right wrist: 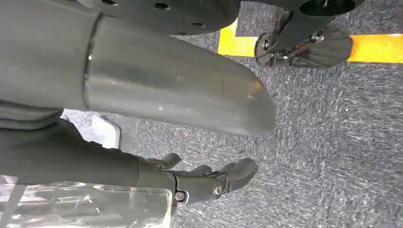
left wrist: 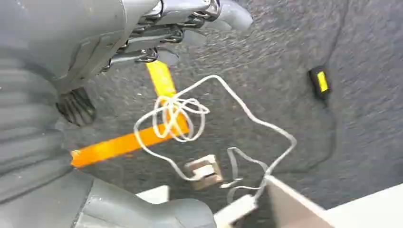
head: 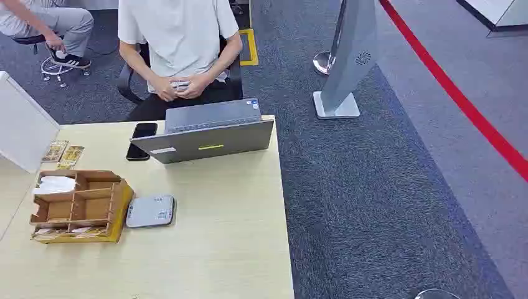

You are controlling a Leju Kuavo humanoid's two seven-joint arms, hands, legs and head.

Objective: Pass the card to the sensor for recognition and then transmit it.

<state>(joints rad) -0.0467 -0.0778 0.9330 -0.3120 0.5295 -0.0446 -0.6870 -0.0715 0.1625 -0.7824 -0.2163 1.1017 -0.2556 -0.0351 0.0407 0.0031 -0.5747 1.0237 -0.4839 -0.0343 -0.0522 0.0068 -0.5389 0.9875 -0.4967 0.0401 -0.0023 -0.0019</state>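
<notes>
Several cards (head: 67, 232) lie in the front slot of a wooden organiser (head: 81, 205) at the left of the light wooden table (head: 230, 237). More cards (head: 63, 154) lie flat behind it. The grey-white sensor (head: 150, 211) sits just right of the organiser. My left hand (left wrist: 142, 33) hangs over the carpet with its fingers (left wrist: 190, 21) stretched out and nothing in them. My right hand (right wrist: 119, 161) also hangs above the floor, thick thumb (right wrist: 190, 99) and dark fingers (right wrist: 209, 183) apart, holding nothing.
A grey laptop (head: 208, 134) and a black phone (head: 142, 140) lie at the table's far edge, with a seated person (head: 180, 43) behind them. A white partition (head: 22, 124) stands at the left. On the carpet are a silver stand (head: 348, 62) and a white cable (left wrist: 180, 114).
</notes>
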